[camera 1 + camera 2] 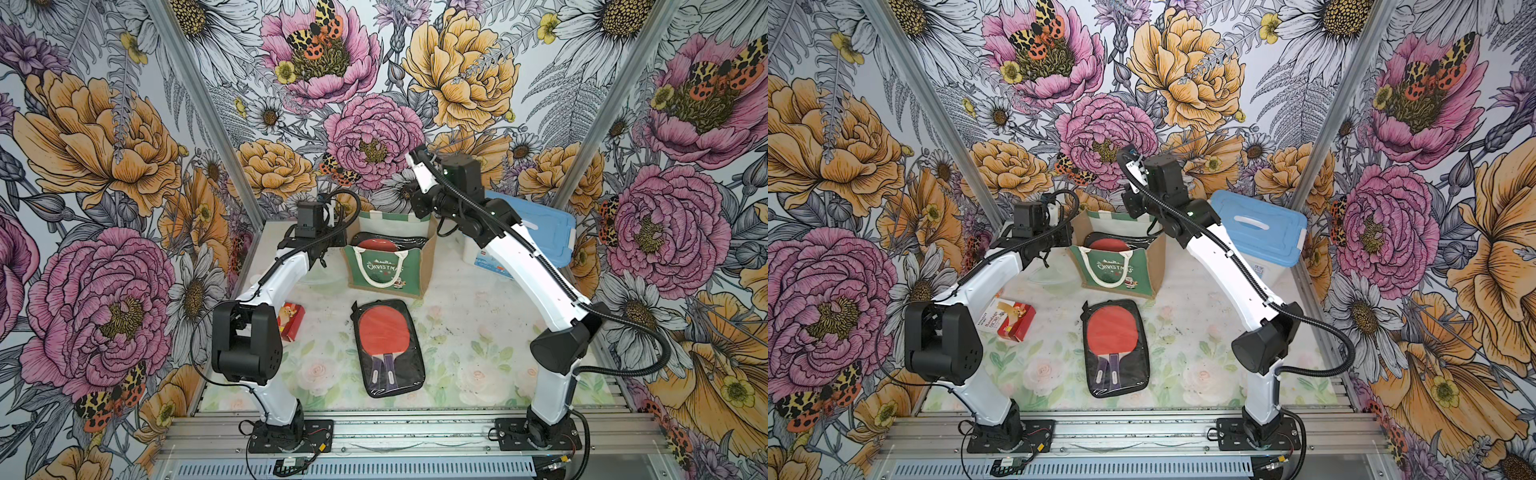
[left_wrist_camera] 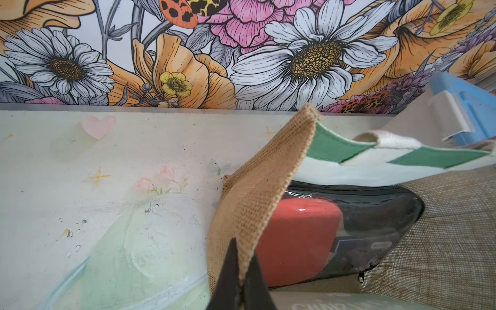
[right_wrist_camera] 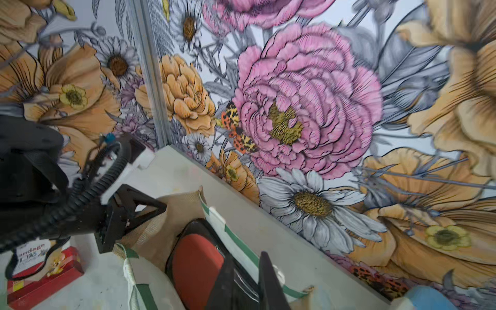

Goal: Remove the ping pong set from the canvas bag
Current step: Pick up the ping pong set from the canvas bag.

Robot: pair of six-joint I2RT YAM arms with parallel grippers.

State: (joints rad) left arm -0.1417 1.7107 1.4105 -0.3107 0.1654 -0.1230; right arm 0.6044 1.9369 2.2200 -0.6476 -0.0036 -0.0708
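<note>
The canvas bag [image 1: 384, 274] stands upright at the back of the table, its green "CHRISTMAS" front facing forward. One ping pong set [image 1: 388, 245], a red paddle in a clear black-edged case, stands inside it and shows above the rim. Another ping pong set [image 1: 388, 349] lies flat on the table in front of the bag. My left gripper [image 2: 244, 248] is shut on the bag's tan burlap side wall [image 2: 255, 201]. My right gripper [image 3: 246, 259] hovers over the bag's back right. Its jaws are a little apart, above the case [image 3: 196, 263].
A white box with a blue lid [image 1: 536, 232] stands to the right of the bag, behind my right arm. A red bandage box [image 1: 1013, 320] lies at the left, by my left arm. Flowered walls close in the table on three sides.
</note>
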